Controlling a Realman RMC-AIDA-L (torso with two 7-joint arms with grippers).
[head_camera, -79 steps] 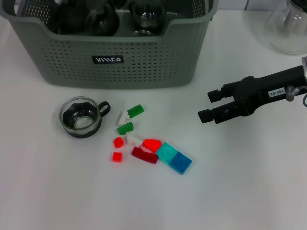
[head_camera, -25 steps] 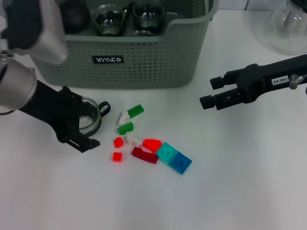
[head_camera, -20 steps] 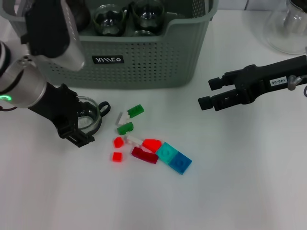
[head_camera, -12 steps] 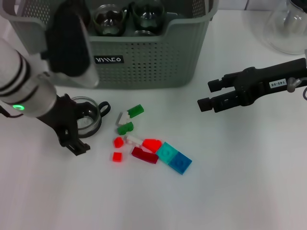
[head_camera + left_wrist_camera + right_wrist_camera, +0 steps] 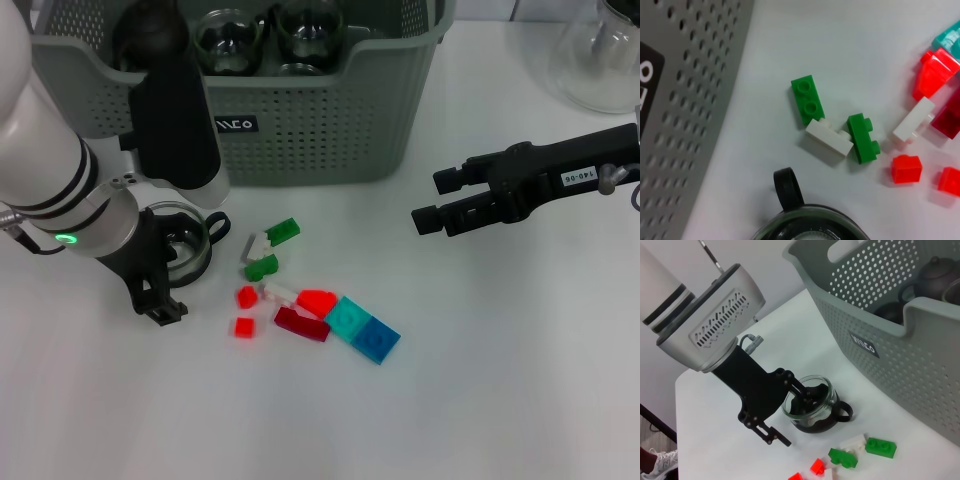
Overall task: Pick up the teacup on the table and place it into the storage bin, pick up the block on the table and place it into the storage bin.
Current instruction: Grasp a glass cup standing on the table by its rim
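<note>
The glass teacup (image 5: 187, 246) with a black base and handle stands left of centre on the white table. My left gripper (image 5: 168, 282) is open and straddles its near wall, one finger inside the cup and the other fingertip (image 5: 771, 435) outside on the table. The cup also shows in the left wrist view (image 5: 805, 222) and the right wrist view (image 5: 816, 409). Several loose blocks lie to its right, among them a green block (image 5: 283, 231), a red block (image 5: 317, 300) and a blue block (image 5: 377, 340). The storage bin (image 5: 320, 130) stands behind. My right gripper (image 5: 428, 200) hovers open at the right.
Glass cups (image 5: 228, 40) and dark teapots sit inside the bin. A round glass flask (image 5: 605, 55) stands at the far right corner. My left arm's white body covers part of the bin's front wall.
My left arm has come in from the left and swung more upright, bringing its open gripper down over the teacup's near rim. The right gripper has barely shifted. Blocks lie unchanged.
</note>
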